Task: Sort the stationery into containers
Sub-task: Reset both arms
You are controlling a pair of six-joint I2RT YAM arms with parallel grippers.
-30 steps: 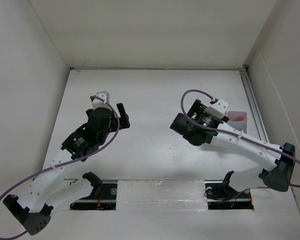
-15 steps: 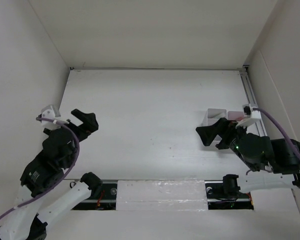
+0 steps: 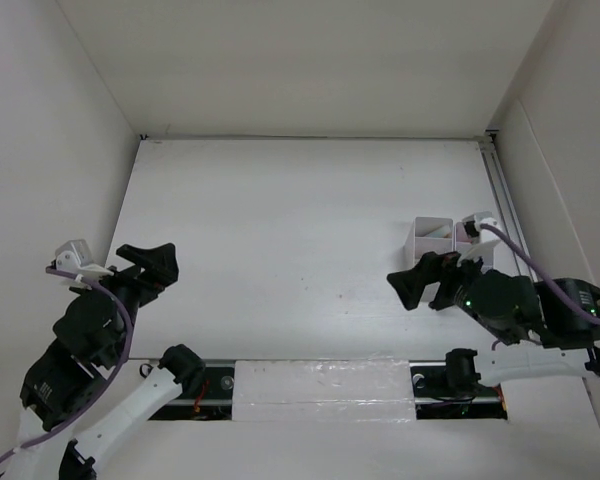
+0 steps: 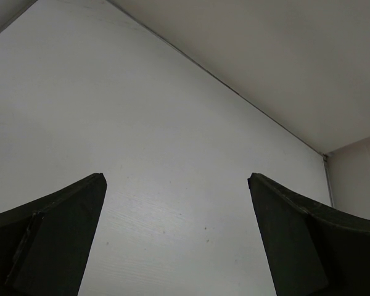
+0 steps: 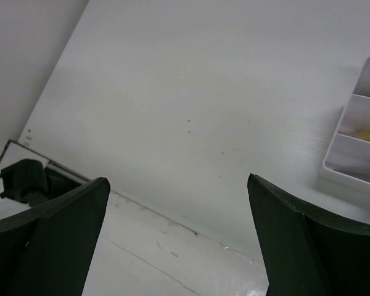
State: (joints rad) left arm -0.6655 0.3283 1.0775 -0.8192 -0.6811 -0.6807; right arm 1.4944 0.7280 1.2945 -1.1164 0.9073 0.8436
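**Two arms, two grippers, one cluster of bins.** We see both arms held high at the near corners of the white table (image 3: 300, 200).

- **Left gripper:** The left gripper (image 3: 148, 262) sits over the table's near-left edge. Its two fingers are spread wide with nothing between them. From its own wrist camera, only bare tabletop shows in the gap.
- **Right gripper:** The right gripper (image 3: 427, 278) sits near the right side. It is likewise spread wide and carries nothing.
- **Bins:** The bins (image 3: 432, 232) stand by the table's right edge, just beyond the right gripper and apart from its fingers. From above we count two openings, and the right wrist covers the rest of the cluster. From the right wrist camera we count three compartments in a row, cut off by the right border of the frame.
- **Stationery:** The middle compartment holds one small yellow item (image 5: 364, 132). It is possibly an eraser, though it is too small for us to be sure. The compartment nearest the gripper looks empty.
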